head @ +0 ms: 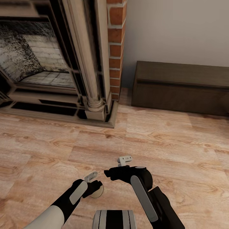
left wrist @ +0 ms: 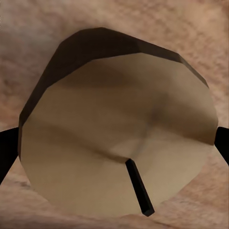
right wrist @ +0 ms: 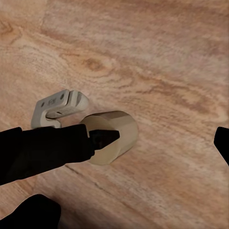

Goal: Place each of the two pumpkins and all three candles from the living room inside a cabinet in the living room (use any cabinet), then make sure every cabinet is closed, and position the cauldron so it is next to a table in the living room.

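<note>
1. your left gripper (head: 95, 184) is clamped on a short round cream candle (head: 98, 191) just above the wood floor (head: 178, 143)
2. your right gripper (head: 108, 174) hangs beside it; i cannot tell its jaw state
3. the long low dark-brown wood cabinet (head: 181, 87) sits closed against the far wall, right of the brick fireplace (head: 63, 63)

Cabinet (head: 181, 87) cut by right edge; candle (head: 98, 192) half hidden behind left end effector (head: 94, 184).

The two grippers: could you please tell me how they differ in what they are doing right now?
The left gripper sits low, closed around a candle above the wooden floor; the right gripper is raised, open and empty. The left gripper points down toward the floor; the right points down toward it too. Both have black fingers on black wrists.
</note>
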